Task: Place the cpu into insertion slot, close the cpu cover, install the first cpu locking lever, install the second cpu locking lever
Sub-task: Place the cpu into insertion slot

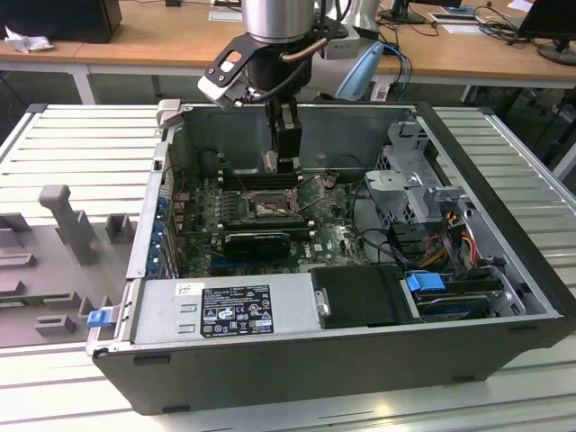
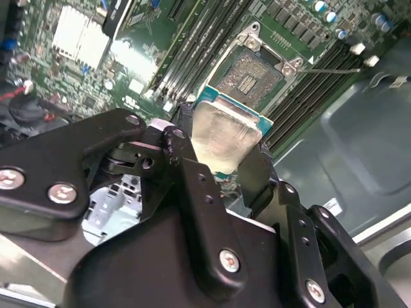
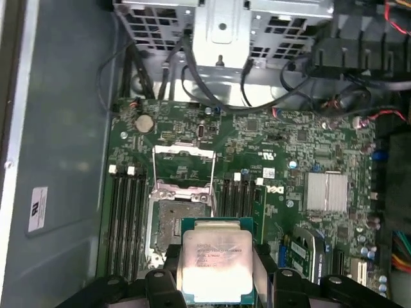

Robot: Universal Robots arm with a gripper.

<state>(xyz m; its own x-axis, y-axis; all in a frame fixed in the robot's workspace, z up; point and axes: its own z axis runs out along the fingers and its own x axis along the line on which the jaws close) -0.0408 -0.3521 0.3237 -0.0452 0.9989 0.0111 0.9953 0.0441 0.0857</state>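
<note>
**Gripper (image 1: 277,164) holds the cpu (image 1: 269,162) above the open insertion slot (image 1: 267,209)**

In the exterior view, we see the gripper hanging inside the computer case (image 1: 297,378), closed onto the cpu. The insertion slot lies at 6 o'clock from it on the motherboard (image 1: 333,238), apart from it.

In the second wrist view, 2 black fingers (image 2: 185,144) clamp opposite edges of the cpu (image 2: 221,131), silvery top showing. The insertion slot (image 2: 247,77) sits beyond its free edge, sides roughly parallel.

In the first wrist view, the cpu (image 3: 215,260) overlaps the slot's near rim, and the cpu cover (image 3: 183,150) stands raised on the far side. We judge the gap is mostly downward.
</note>
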